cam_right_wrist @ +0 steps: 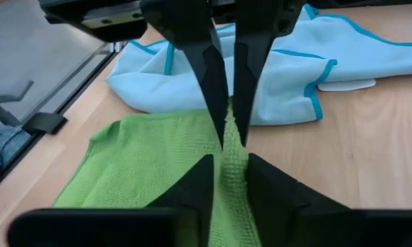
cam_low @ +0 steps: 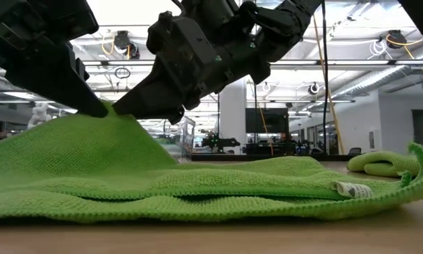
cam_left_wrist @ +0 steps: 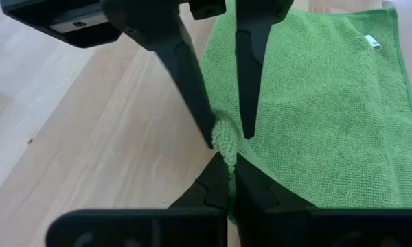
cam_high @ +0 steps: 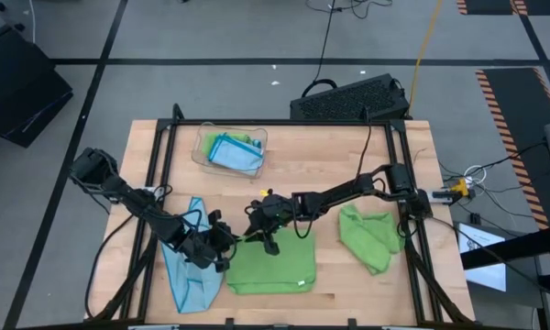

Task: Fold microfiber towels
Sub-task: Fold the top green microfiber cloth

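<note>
The white tag point(cam_low: 352, 189) on the lime green towel point(cam_high: 273, 263) carries print too small to read. The towel lies at the desk's point(cam_high: 302, 147) front centre. The left end effector point(cam_left_wrist: 225, 140) reaches low from the left, pinching the towel's left edge. The right end effector point(cam_right_wrist: 226, 134), angled down from the right, has narrow jaws closing on a ridge nearby. A light blue towel point(cam_high: 189, 266) lies just left.

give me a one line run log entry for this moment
left gripper: shut on green towel edge | right gripper: closing on same towel | blue towel: rumpled, left side | stage: fold starting
</note>
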